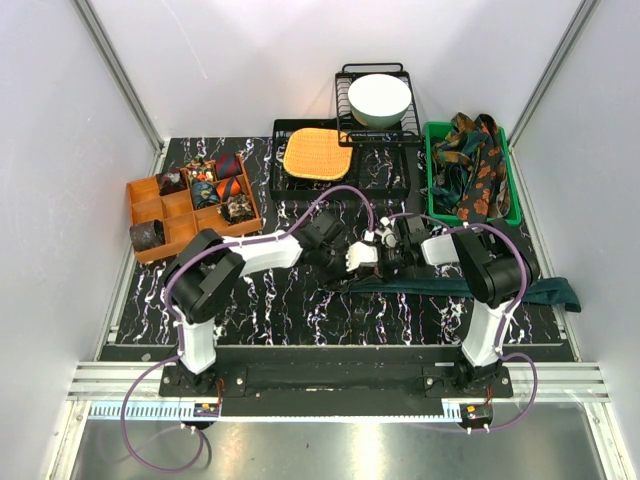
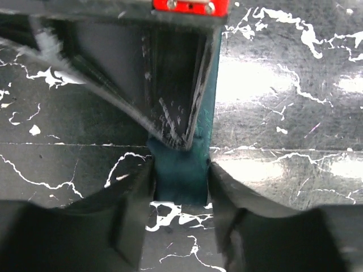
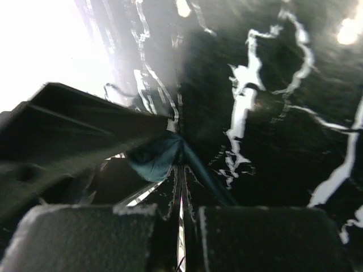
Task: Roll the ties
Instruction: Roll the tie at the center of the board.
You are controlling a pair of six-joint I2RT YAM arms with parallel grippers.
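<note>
- Two grippers meet tip to tip on the black marble table [image 1: 300, 300], just on the near side of the orange mat [image 1: 315, 155].
- The left gripper [image 2: 181, 195] has its jaws parted to a moderate gap. The end of the plain teal tie [image 1: 555, 290] lies flat on the table between its fingers [image 2: 113, 221].
- The right gripper [image 3: 180, 211] has its jaws pressed together, with only a thin slit between the pads. Its tips sit on the tie's end. A bunched fold of teal cloth shows just past them, but I cannot tell whether any cloth is pinched.
- From that spot the teal tie runs away to the right of the mat, passes under the right arm and ends near the table's right edge.
- A green bin [image 1: 515, 190] stands to the right of the mat, with patterned ties [image 1: 475, 175] heaped in it – navy and teal with orange-brown.
- An orange organiser [image 1: 145, 210] stands to the left of the mat, with rolled ties [image 1: 215, 185] in several compartments.
- The mat itself lies in a black tray [image 1: 390, 185].
- Behind the mat and to its right, a white bowl [image 1: 378, 98] rests on a wire rack [image 1: 375, 68].
</note>
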